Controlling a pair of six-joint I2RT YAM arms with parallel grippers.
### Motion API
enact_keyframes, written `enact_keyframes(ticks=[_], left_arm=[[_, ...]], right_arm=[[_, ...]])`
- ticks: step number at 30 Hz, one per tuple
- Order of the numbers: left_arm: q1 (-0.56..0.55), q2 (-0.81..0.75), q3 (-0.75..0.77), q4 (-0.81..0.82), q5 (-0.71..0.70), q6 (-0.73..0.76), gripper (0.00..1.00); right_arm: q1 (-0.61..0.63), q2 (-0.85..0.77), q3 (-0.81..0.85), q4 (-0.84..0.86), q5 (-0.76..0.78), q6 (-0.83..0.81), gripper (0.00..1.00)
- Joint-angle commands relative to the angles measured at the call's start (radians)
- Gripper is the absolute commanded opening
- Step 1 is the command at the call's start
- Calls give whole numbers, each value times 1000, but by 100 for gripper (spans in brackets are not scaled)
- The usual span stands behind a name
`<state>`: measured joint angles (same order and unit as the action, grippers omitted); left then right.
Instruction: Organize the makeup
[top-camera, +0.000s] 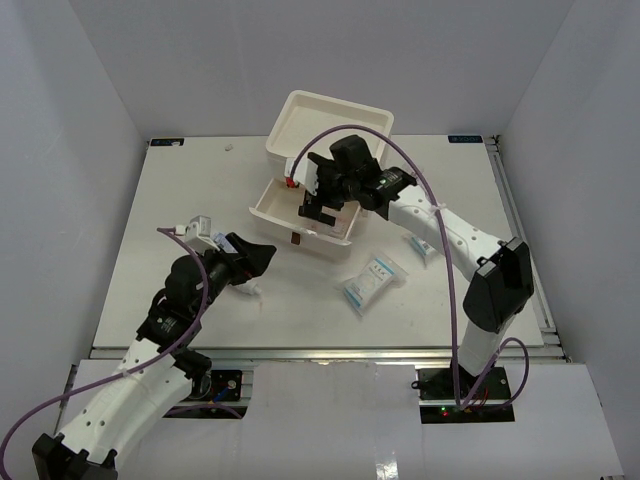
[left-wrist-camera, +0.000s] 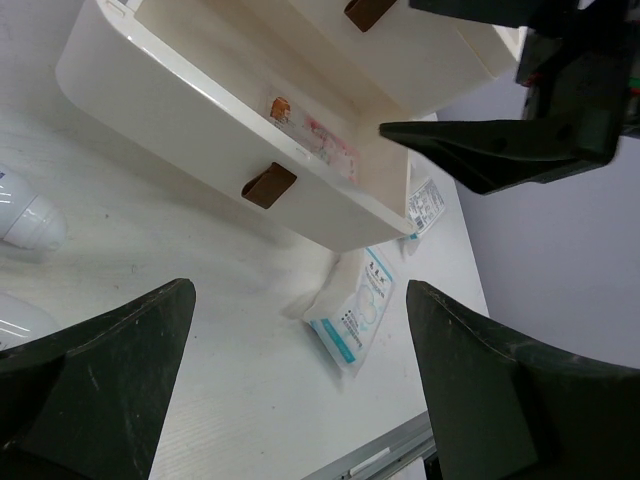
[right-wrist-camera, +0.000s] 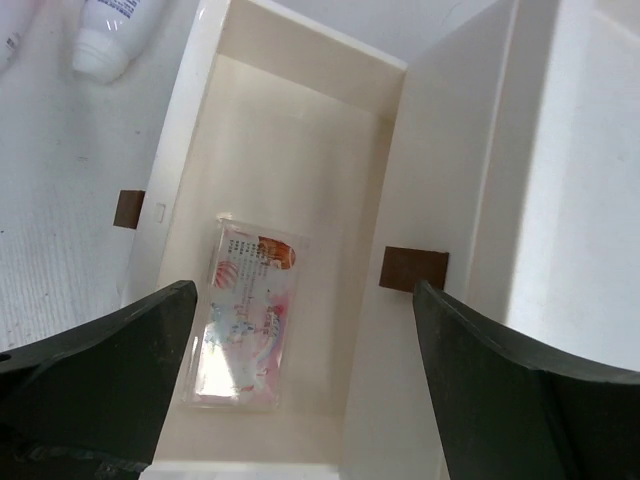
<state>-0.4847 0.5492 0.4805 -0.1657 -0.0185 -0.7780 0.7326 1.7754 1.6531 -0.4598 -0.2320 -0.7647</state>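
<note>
Though hidden from above, a sachet (right-wrist-camera: 245, 310) lies in the drawer (right-wrist-camera: 300, 150); left claw (left-wrist-camera: 300, 290) and right claw (right-wrist-camera: 305, 290) gape

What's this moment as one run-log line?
right claw: open over drawer | pink sachet: in drawer | left claw: open, empty

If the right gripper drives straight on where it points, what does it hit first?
The right gripper would likely meet the pink sachet on the floor of the open drawer with one finger, bare floor with the other. Depth is unclear.
</note>
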Motion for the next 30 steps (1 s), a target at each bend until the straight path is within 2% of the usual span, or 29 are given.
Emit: enact_keyframes(ticks=[1,5,6,14,21,30], left_arm=[[1,14,1,-2,-1,1,98],[1,0,-8,-6,0,-4,98],[1,-3,-11,-6,-1,-7,98],[1,16,-12,-3,0,-17,98],[1,76,6,20,17,-14,98],[1,89,7,18,17,-26,98]], right_arm=[[-3,-147,11,5,-41,30,92],[-71,-236,10,18,-140,89,90],[-97,-268,11,29,-169,149,90],[-478,-331,-24,109,-248,526,90],[-667,-184,-65,104,-182,761,90],[-702,89,52,111,9,939,90]])
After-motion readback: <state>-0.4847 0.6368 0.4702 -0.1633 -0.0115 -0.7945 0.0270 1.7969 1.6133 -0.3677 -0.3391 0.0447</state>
